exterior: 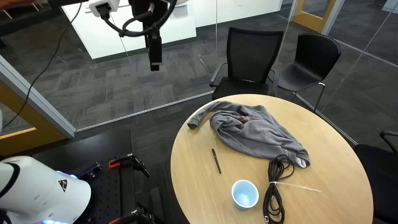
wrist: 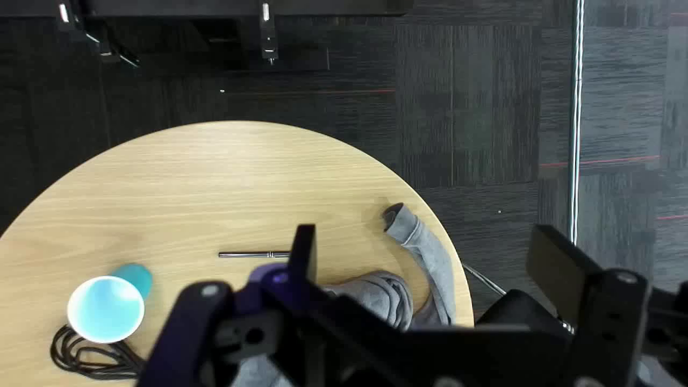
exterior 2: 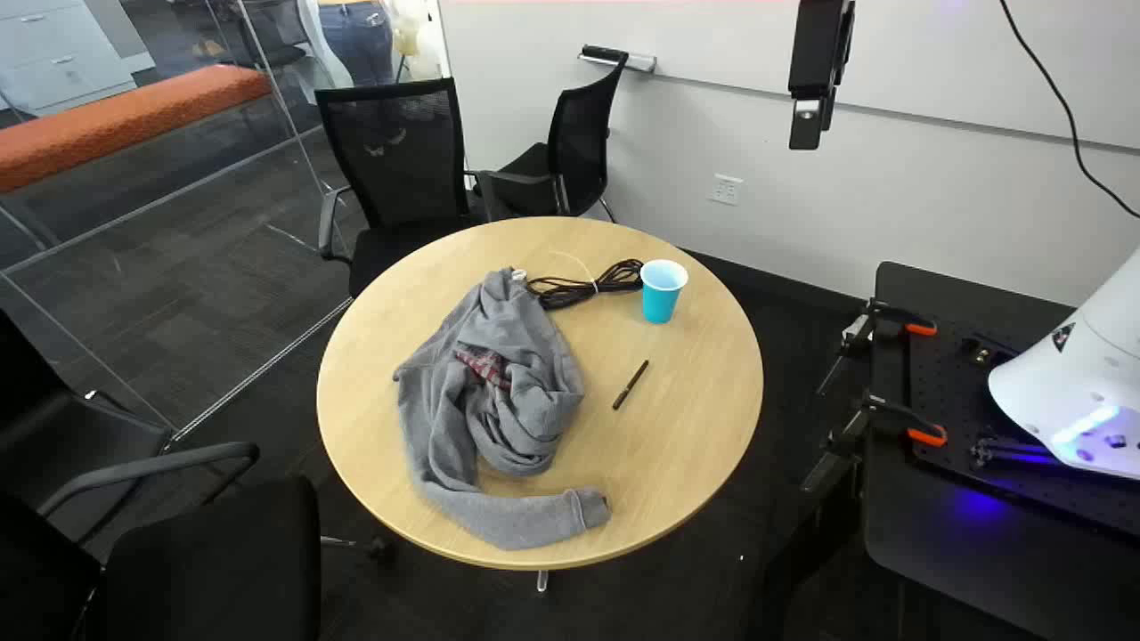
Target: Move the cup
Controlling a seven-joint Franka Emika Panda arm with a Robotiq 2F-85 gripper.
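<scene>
In wrist view the gripper (wrist: 423, 250) has its jaws wide apart: one finger (wrist: 305, 252) abt mid-frame, its mate well over to the right. Thru the gap you see bare table (wrist: 344, 204), a sleeve (wrist: 427, 252) of the grey cloth (wrist: 379, 295) & dark floor (wrist: 484, 123); grip's empty. Both ext. views put it up high, well apart from table & cup (wrist: 107, 309).

Cup's light blue w/ whitish inside, upright on the table, lwr left of wrist view; in an ext. view the cup (exterior: 245, 197) is at bottom, right of ctr.

Hard to see: in wrist view the pen (wrist: 250, 254) has its right end behind the finger, & gripper body blocks much of the cloth & part of the black cable (wrist: 97, 371). Table runs off left & bottom there too. In an ext. view the cable (exterior 2: 614, 280) reaches cup's edge; can't tell if they touch. Both ext. views: gripper's edge-on near top edge, partly cut off, gap unreadable there; robot base (exterior: 49, 186) also cut by frame side. Red patch (exterior: 246, 119) on the cloth: details too small to make out.
</scene>
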